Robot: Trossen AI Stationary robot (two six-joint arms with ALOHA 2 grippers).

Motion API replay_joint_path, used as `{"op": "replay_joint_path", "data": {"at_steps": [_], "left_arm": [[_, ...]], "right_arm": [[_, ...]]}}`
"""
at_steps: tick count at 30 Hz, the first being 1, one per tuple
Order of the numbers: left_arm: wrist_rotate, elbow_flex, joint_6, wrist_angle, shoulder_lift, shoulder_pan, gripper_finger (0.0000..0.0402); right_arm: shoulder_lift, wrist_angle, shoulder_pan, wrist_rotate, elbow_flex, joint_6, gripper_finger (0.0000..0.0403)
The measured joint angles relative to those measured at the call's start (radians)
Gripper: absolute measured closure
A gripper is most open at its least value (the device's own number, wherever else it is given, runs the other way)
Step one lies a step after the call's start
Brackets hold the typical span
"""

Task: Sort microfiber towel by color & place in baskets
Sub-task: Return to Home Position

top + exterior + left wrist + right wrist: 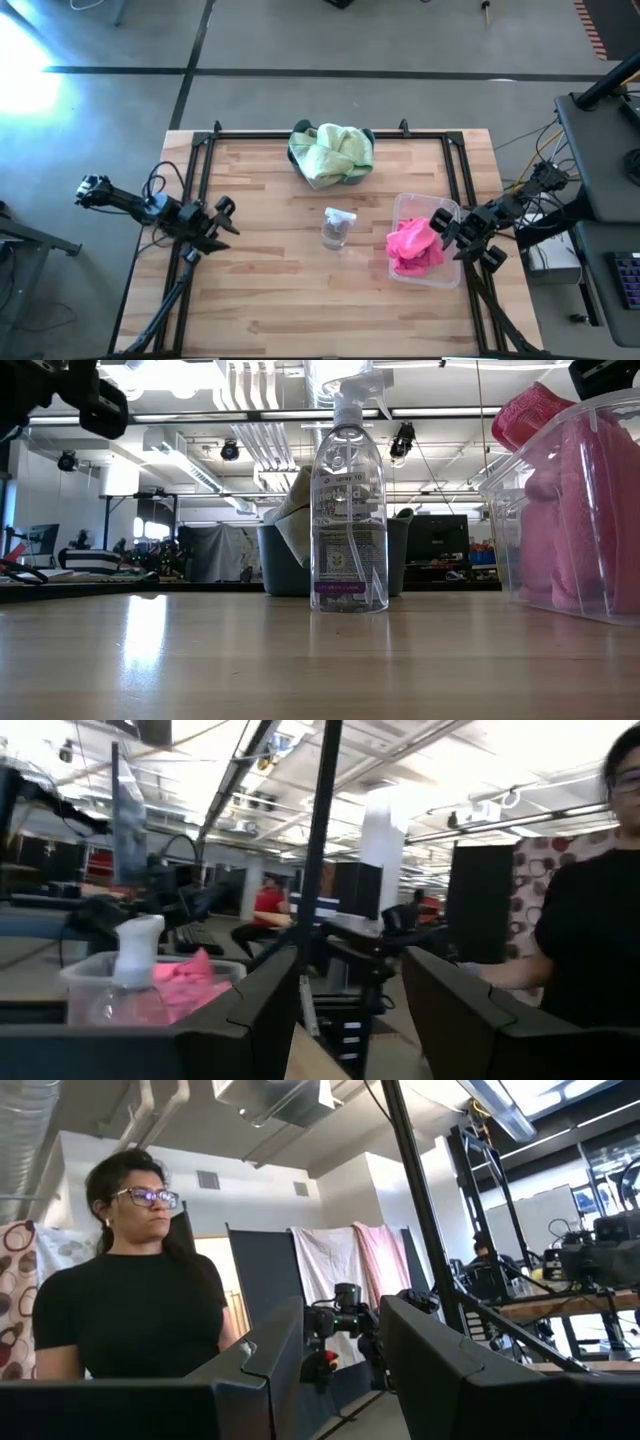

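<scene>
Butcher-block table (300, 300) is carrying everything, and the overhead view is showing both arms out at its side edges. The left gripper (226, 218) is hovering at the left edge, and the right gripper (452, 236) just beside the clear bin (420, 200). The wrist views are showing their fingers, which are standing apart with nothing between them. Those same views alone are catching a person (130, 1320) in a black shirt beyond the table. The dark teal bin (282, 565) is sitting at the far middle, light green towels (332, 152) heaping over its rim. Pink towels (414, 246) are lying bunched in the clear bin; the low view is showing them pressing against its see-through wall. The spray bottle (338, 228) is standing upright between the bins, touching neither.
</scene>
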Motion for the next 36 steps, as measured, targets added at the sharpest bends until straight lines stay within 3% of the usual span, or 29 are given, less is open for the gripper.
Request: {"op": "replay_joint_path", "data": {"at_steps": [7, 11, 14, 21, 24, 36], "left_arm": [[0.034, 0.000, 0.059, -0.016, -0.003, 0.000, 0.0238], [0.042, 0.000, 0.011, -0.122, 0.000, 0.000, 0.0238], [-0.015, 0.000, -0.008, -0.162, -0.001, 0.000, 0.0238], [-0.264, 0.000, 0.096, -0.170, -0.001, 0.000, 0.0238], [-0.347, 0.000, 0.150, -0.173, -0.001, 0.000, 0.0238], [-0.374, -0.001, 0.182, -0.239, -0.001, 0.000, 0.0238]], "right_arm": [[0.000, 0.000, 0.000, 0.000, -0.001, 0.000, 0.0268], [0.000, -0.026, 0.000, 0.002, -0.001, -0.001, 0.0266], [0.000, -0.080, 0.000, 0.057, -0.001, -0.007, 0.0269], [0.000, -0.249, 0.000, 0.392, -0.002, -0.009, 0.0275], [0.000, -0.311, 0.000, 0.474, -0.002, -0.010, 0.0272], [0.000, -0.323, 0.000, 0.480, -0.002, -0.107, 0.0261]]}}
